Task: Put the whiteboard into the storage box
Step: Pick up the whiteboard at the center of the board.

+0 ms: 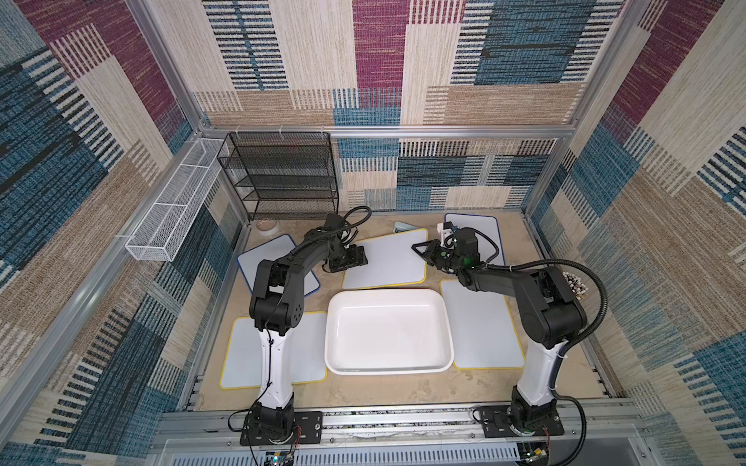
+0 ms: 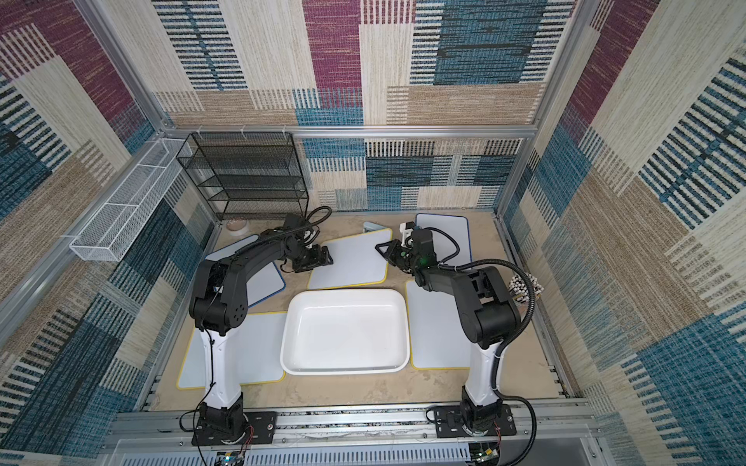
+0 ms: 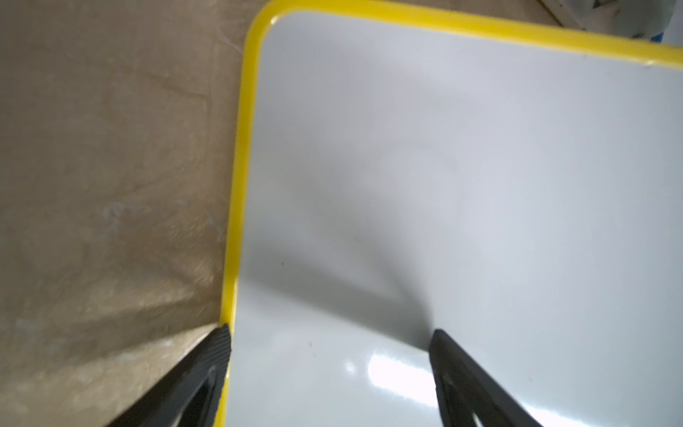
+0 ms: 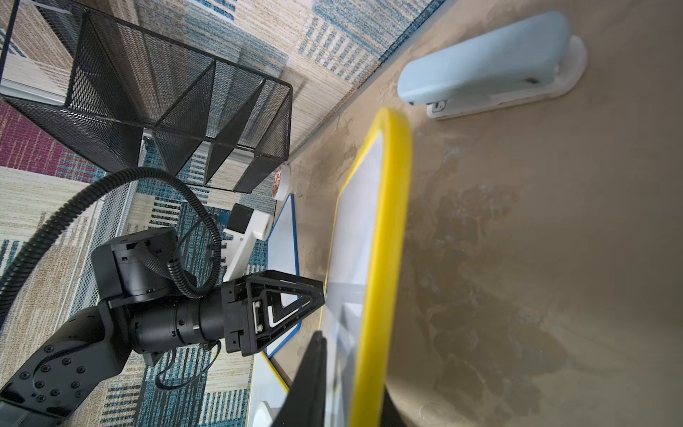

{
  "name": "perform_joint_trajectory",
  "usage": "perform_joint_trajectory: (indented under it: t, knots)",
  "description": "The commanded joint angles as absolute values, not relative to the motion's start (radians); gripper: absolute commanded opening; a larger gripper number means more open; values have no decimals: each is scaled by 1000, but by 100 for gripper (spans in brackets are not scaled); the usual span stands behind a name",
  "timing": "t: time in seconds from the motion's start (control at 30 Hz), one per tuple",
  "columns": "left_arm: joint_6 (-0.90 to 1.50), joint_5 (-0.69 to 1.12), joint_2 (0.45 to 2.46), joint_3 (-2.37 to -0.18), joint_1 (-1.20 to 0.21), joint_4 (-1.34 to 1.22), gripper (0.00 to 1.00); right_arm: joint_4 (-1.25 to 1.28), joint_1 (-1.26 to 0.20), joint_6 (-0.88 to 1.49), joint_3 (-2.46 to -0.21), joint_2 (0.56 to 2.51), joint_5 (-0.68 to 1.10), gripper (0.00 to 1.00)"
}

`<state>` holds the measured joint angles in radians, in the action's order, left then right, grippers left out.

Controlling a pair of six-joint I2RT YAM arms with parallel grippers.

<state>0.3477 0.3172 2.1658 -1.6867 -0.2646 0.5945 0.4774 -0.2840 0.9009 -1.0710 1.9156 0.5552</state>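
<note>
Right gripper (image 1: 416,247) clamped on yellow-framed whiteboard (image 1: 387,260); left gripper (image 3: 329,329) spread wide over it, storage box (image 1: 387,292) beside

Glossy whiteboard (image 3: 443,166); smooth glossy plastic storage box (image 1: 387,292); matt tabletop (image 1: 363,389).

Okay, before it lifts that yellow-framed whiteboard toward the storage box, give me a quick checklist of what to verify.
1. Right gripper shut on the yellow-framed whiteboard edge: ok.
2. Left gripper gripping the opposite edge: not ok. Its fingers stand open, one by the frame and one over the board face.
3. Storage box empty: ok.
4. Stapler apart from the board's far corner: ok. A gap shows in the right wrist view.
5. Board's near edge free of the box rim: ok.
</note>
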Motion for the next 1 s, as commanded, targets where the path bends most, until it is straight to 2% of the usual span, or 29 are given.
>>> perform_joint_trajectory:
  t: [0.0, 0.6, 0.97]
  knots:
    - [321, 286, 2153, -1681, -283, 650, 87, 537, -289, 852, -1074, 1888, 543, 13]
    - [245, 129, 1967, -1638, -364, 628, 87, 350, -290, 775, -1153, 1771, 435, 7]
    - [318, 206, 1788, -1564, -382, 625, 86, 236, -289, 718, -1196, 1669, 334, 4]
